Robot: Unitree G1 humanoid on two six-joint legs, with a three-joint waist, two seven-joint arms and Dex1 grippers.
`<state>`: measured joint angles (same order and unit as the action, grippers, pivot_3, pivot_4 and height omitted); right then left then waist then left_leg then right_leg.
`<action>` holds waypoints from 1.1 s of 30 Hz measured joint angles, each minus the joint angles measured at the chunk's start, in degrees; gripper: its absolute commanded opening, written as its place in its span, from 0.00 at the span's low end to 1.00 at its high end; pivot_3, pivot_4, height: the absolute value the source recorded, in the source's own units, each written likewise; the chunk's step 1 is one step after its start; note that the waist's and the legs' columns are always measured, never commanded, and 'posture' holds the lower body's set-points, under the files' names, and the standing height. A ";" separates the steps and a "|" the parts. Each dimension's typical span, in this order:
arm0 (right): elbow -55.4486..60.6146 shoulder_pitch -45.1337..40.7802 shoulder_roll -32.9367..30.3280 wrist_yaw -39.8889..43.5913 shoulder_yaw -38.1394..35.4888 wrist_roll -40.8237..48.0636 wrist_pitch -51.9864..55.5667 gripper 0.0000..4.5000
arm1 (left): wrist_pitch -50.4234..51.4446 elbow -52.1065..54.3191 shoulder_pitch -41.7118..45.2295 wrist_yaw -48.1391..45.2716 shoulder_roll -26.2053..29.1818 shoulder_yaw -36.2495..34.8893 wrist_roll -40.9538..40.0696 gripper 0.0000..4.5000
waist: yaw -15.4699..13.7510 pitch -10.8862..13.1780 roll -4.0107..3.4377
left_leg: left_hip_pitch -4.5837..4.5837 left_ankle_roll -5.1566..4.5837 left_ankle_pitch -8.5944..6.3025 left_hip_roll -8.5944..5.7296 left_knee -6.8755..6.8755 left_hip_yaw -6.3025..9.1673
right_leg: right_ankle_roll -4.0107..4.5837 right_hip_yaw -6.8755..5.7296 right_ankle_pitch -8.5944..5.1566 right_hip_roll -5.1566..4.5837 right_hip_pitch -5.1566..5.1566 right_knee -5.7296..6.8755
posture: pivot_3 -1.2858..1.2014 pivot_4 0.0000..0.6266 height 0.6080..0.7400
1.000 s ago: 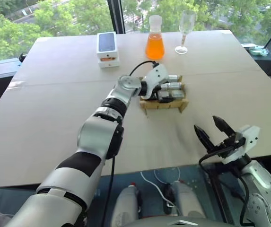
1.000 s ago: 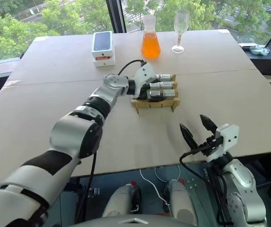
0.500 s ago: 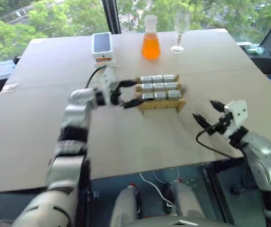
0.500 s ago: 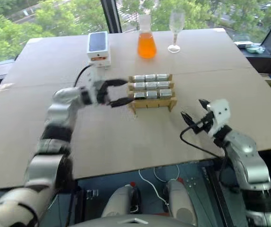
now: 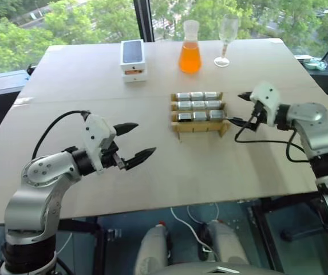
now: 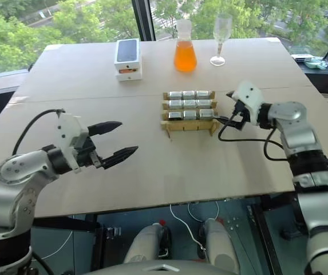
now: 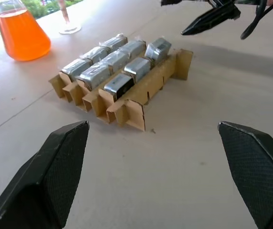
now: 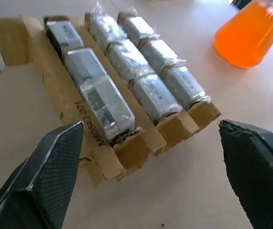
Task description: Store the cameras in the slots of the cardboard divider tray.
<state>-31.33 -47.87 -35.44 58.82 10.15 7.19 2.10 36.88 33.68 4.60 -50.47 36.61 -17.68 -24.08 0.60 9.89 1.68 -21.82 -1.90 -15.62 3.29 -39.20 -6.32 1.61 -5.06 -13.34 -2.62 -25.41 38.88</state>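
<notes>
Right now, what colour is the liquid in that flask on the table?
Bright orange. The flask shows best in the left eye view, beside the wine glass.

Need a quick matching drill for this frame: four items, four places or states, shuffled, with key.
Items:
1. flask
2. wine glass
3. cameras
4. left gripper

States:
A. sitting in the cardboard tray
B. open, holding nothing, apart from the tray
C. holds orange liquid
D. clear, no liquid visible

Pairs: 1-C, 2-D, 3-A, 4-B

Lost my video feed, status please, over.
Left tool open, empty, off tray. Right tool open beside divider tray. Eight cameras slotted, ninth tilted, not fully in. Nothing blocking.
</notes>
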 measured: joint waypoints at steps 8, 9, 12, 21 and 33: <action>-17.89 -11.14 5.00 5.34 5.22 -8.16 -9.94 1.00 | 1.65 3.17 -0.41 5.17 0.14 -0.01 -3.25 0.99 | 0.14 0.01 -0.01 | -0.03 0.02 0.00 -0.01 0.01 -0.03 | 0.02 0.01 0.01 -0.05 -0.02 -0.03 | 0.52 0.24 1.00; -20.59 -12.53 6.03 5.70 5.34 -9.11 -11.32 1.00 | 1.71 3.37 -0.48 5.90 0.21 -0.05 -3.74 0.99 | 0.14 0.01 -0.01 | -0.03 0.02 0.00 -0.01 0.01 -0.02 | 0.03 0.01 0.01 -0.06 -0.02 -0.02 | 0.52 0.24 1.00; -25.06 -14.39 6.95 5.98 5.36 -10.34 -13.63 0.82 | 1.70 4.09 -1.62 7.19 0.23 -0.09 -4.74 1.00 | 0.18 0.01 -0.02 | -0.04 0.02 0.00 -0.02 0.01 -0.04 | 0.03 0.01 0.01 -0.11 -0.02 -0.03 | 0.52 0.24 1.00; -34.53 -20.27 7.97 10.45 4.85 -11.84 -16.73 0.00 | 1.27 4.26 -4.30 9.79 0.80 -0.19 -5.43 1.00 | 0.40 0.03 -0.05 | 0.01 0.02 0.00 -0.01 0.04 -0.05 | 0.05 0.03 0.01 -0.10 -0.02 -0.01 | 0.52 0.24 1.00; -40.83 -25.53 10.64 13.02 4.60 -15.43 -14.78 0.00 | -0.24 4.26 -4.91 10.75 1.70 -0.18 -5.44 1.00 | 0.35 0.06 -0.09 | -0.04 0.02 0.00 -0.01 0.08 -0.04 | 0.07 0.00 0.01 -0.15 -0.05 -0.04 | 0.52 0.24 1.00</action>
<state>-72.17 -73.40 -24.80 71.84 14.75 -8.25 -12.68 36.63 37.94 -0.30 -39.72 38.31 -17.86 -29.52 0.95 9.95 1.58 -21.86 -1.88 -15.63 3.28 -39.12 -6.36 1.67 -5.06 -13.33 -2.77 -25.45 38.84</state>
